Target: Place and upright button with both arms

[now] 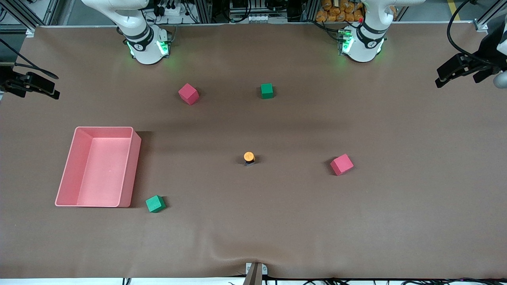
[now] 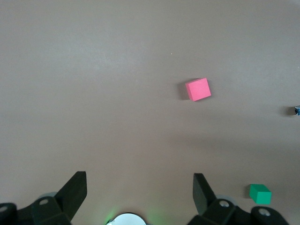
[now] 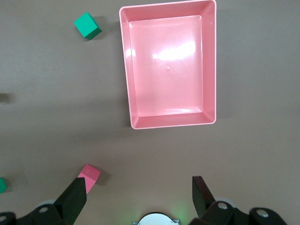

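My right gripper hangs above a pink tray (image 3: 168, 65), one green cube (image 3: 87, 26) beside it. My left gripper overlooks a pink cube (image 2: 198, 89) and green cube (image 2: 259, 193).

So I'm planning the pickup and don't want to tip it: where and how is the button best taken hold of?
The button stands upright on the bare table, orange cap up, black body below, apart from the cubes. Probably best to come straight down from above and pinch the black cylindrical body just under the cap, fingers on either side. Both the left gripper and right gripper are open and held high.
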Motion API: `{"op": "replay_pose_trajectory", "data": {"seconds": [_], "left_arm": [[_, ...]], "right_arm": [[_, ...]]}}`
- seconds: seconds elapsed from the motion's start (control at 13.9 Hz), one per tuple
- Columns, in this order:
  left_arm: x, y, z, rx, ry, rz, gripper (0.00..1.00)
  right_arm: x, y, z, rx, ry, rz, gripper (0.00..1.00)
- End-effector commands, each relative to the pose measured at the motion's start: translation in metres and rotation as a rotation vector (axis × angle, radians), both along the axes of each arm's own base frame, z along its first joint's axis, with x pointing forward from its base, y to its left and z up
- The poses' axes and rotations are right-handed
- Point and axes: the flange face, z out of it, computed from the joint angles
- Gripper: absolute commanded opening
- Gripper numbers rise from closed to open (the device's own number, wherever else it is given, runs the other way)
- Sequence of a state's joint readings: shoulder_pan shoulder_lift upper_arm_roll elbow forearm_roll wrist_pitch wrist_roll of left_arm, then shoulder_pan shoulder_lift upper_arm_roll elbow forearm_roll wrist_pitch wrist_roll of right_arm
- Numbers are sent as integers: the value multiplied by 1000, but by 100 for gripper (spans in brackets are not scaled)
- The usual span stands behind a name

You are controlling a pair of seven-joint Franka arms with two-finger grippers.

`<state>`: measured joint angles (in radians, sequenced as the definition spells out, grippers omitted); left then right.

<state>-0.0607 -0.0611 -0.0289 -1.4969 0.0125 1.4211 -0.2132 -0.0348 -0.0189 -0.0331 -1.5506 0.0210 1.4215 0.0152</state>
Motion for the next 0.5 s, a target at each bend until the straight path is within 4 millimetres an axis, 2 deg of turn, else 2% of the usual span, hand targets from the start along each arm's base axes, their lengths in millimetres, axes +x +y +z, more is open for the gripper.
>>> {"op": "replay_pose_trajectory", "data": {"seconds": [0.0, 0.43], "left_arm": [[-9, 4, 5, -16, -22, -12, 100], [-9, 3, 14, -7, -37, -14, 100]], "right_arm": [[-5, -2, 4, 5, -4, 10, 100], [-4, -4, 4, 8, -7, 7, 100]]}}
